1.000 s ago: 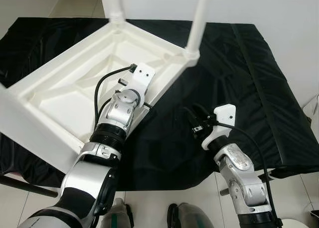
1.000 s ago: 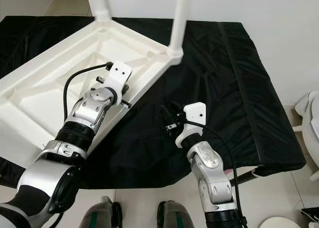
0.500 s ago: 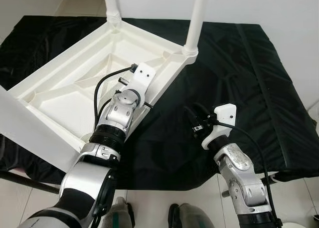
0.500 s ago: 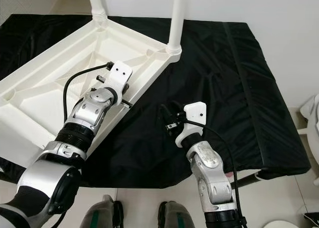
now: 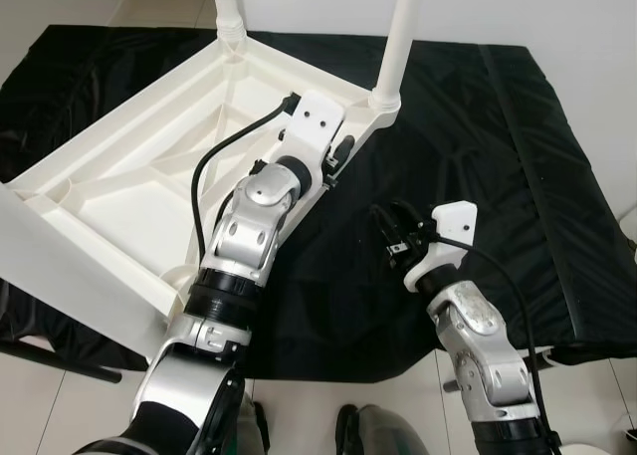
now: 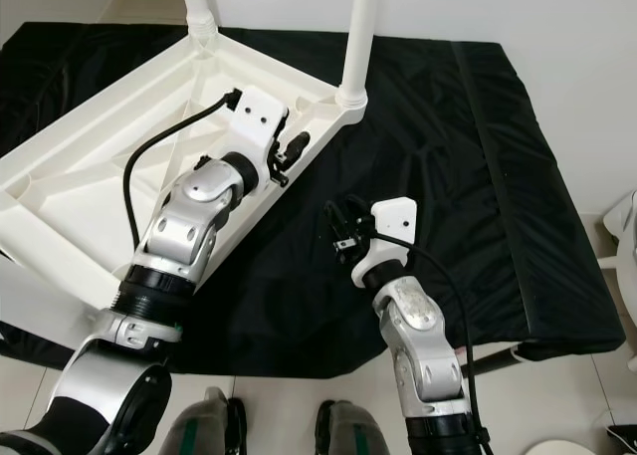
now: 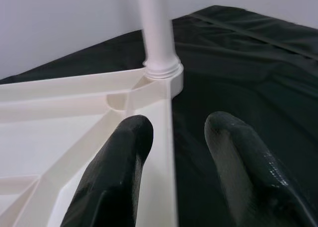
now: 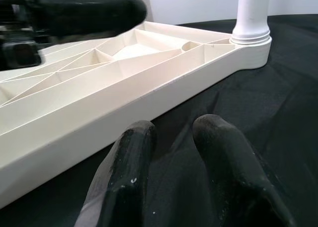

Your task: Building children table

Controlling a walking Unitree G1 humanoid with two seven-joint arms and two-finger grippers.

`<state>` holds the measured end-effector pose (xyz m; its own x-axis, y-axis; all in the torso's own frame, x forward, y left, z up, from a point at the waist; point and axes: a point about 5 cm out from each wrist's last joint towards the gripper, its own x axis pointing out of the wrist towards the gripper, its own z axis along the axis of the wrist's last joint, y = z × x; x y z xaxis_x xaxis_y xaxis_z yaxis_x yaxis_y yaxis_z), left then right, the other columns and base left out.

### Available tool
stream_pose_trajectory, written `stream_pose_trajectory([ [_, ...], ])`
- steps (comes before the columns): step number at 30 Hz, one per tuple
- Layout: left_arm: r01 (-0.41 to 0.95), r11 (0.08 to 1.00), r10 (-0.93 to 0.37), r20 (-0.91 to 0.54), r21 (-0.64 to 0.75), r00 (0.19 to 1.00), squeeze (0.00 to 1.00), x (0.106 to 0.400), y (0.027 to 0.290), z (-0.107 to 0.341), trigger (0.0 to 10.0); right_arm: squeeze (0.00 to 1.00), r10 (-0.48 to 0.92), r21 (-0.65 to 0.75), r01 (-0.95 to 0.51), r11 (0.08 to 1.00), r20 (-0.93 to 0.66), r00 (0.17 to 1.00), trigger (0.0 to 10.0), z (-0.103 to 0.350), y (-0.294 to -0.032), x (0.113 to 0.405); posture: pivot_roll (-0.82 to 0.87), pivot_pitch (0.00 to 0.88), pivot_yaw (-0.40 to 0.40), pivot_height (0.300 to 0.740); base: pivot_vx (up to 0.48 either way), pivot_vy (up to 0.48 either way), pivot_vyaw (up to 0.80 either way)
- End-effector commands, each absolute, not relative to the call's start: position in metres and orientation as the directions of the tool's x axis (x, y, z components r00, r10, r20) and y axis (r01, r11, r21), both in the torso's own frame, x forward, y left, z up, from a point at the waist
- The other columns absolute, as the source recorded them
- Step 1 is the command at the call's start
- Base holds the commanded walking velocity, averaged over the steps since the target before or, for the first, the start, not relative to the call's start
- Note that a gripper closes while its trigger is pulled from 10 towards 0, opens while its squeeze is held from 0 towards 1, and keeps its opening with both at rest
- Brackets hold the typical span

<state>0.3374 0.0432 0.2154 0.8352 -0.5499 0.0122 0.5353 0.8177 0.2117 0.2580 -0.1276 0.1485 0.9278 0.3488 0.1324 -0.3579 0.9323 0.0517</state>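
Note:
A white plastic children's table [image 5: 129, 181] lies upside down on a black cloth [image 5: 478, 136]. Two white legs stand in its far corners, one at the back left [image 5: 227, 12] and one at the right [image 5: 401, 42]. My left gripper [image 7: 179, 125] is open at the table's rim, just short of the right leg's socket [image 7: 161, 70]. One finger is over the inner side and one over the cloth side. My right gripper [image 5: 393, 234] hovers low over the cloth beside the rim, with its fingers [image 8: 134, 152] slightly apart and nothing between them.
The cloth covers a low platform whose front edge [image 5: 557, 350] and right side drop to the pale floor. The near corner of the upturned table [image 5: 70, 276] lies on the cloth at the front left. A white wall [image 5: 518, 7] stands behind.
My left gripper has risen and moved a little forward toward the corner with the right leg. The right gripper has stayed almost in place.

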Motion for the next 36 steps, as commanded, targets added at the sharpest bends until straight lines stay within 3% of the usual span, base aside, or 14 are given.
stream_pose_trajectory([
  [1, 0.552, 0.806, -0.561, -0.02, 0.212, 0.827, 0.0, 0.333, 0.044, 0.212, 10.0, 0.0, 0.341, 0.05, -0.349, 0.936, 0.118, 0.933, 10.0, 0.145, -0.129, 0.258, -0.07, 0.072, 0.009, 0.74, 0.0, 0.0, 0.0],
  [7, 0.508, 0.841, -0.468, -0.222, 0.183, 0.855, 0.0, 0.312, 0.059, 0.185, 10.0, 0.0, 0.371, 0.033, -0.378, 0.925, 0.12, 0.921, 10.0, 0.145, -0.126, 0.26, -0.05, 0.066, -0.003, 0.74, 0.0, 0.0, 0.0],
  [12, 0.475, 0.864, -0.418, -0.291, 0.166, 0.861, 0.0, 0.3, 0.064, 0.174, 10.0, 0.0, 0.387, 0.026, -0.393, 0.919, 0.119, 0.914, 10.0, 0.145, -0.122, 0.263, -0.02, 0.057, -0.021, 0.74, 0.0, 0.0, 0.0],
  [23, 0.447, 0.867, -0.349, -0.373, 0.218, 0.859, 0.0, 0.272, 0.086, 0.168, 10.0, 0.0, 0.417, 0.022, -0.422, 0.906, 0.12, 0.901, 10.0, 0.146, -0.119, 0.269, 0.0, 0.046, -0.042, 0.74, 0.0, 0.0, 0.0],
  [25, 0.44, 0.866, -0.316, -0.421, 0.239, 0.85, 0.0, 0.263, 0.1, 0.16, 10.0, 0.0, 0.426, 0.02, -0.431, 0.902, 0.118, 0.897, 10.0, 0.146, -0.118, 0.27, 0.02, 0.039, -0.049, 0.74, 0.0, 0.0, 0.0],
  [36, 0.44, 0.856, -0.27, -0.493, 0.271, 0.827, 0.0, 0.251, 0.11, 0.149, 10.0, 0.0, 0.435, 0.019, -0.44, 0.898, 0.125, 0.892, 10.0, 0.145, -0.116, 0.273, 0.02, 0.027, -0.045, 0.74, 0.0, 0.0, 0.0],
])
